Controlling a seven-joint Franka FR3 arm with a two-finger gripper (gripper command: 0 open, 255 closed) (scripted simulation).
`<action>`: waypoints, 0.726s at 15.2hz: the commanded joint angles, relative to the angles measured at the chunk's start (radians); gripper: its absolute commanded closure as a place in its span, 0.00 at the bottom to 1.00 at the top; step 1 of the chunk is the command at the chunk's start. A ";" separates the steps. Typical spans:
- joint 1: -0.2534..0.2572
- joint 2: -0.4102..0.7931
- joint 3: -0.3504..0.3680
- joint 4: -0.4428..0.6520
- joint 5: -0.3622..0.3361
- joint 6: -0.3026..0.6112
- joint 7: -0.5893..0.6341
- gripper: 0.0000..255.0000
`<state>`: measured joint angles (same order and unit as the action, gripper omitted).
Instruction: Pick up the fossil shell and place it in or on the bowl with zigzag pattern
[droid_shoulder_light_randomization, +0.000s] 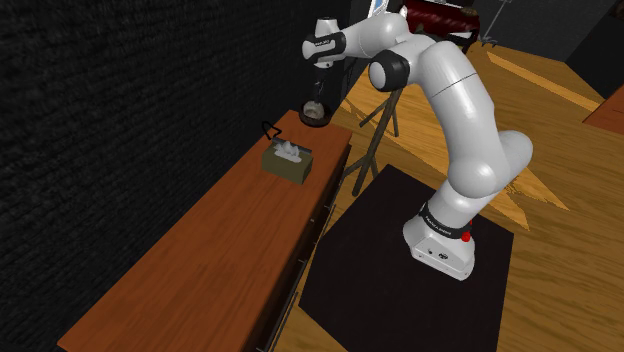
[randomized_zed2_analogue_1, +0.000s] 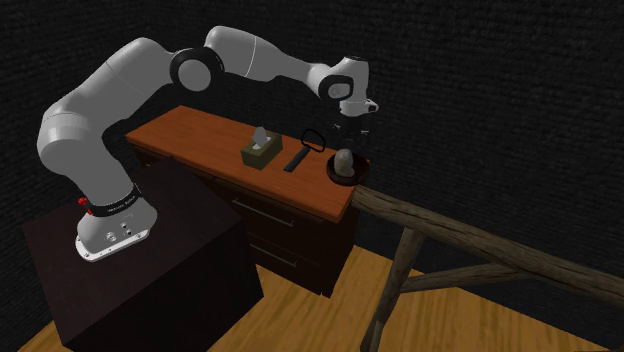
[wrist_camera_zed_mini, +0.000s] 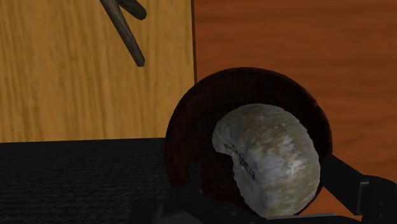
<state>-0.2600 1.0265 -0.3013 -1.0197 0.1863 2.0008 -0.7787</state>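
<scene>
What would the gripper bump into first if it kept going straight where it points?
Most likely the speckled fossil shell, lying in the dark bowl right below the gripper; how far is unclear.

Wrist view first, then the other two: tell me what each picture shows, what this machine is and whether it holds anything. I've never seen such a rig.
The machine is a white robot arm on a box stand, ending in a black two-finger claw. The shoulder view looks down from beside the stand; the second exterior view looks from another side, with the stand at its left. The wrist view comes from a camera on the hand, looking along the claw. On the wooden desk top lie a tissue box, a flat black bar, a black loop and a dark bowl. A mottled grey fossil shell sits in that bowl. The claw hangs above it, fingers apart on either side of the shell, so nothing seems held.
</scene>
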 joint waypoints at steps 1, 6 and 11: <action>0.000 0.000 0.000 0.000 0.000 0.000 0.000 0.00; 0.006 -0.055 -0.008 0.030 -0.009 -0.085 0.005 0.00; 0.006 -0.055 -0.008 0.030 -0.009 -0.085 0.005 0.00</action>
<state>-0.2539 0.9708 -0.3095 -0.9906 0.1770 1.9169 -0.7735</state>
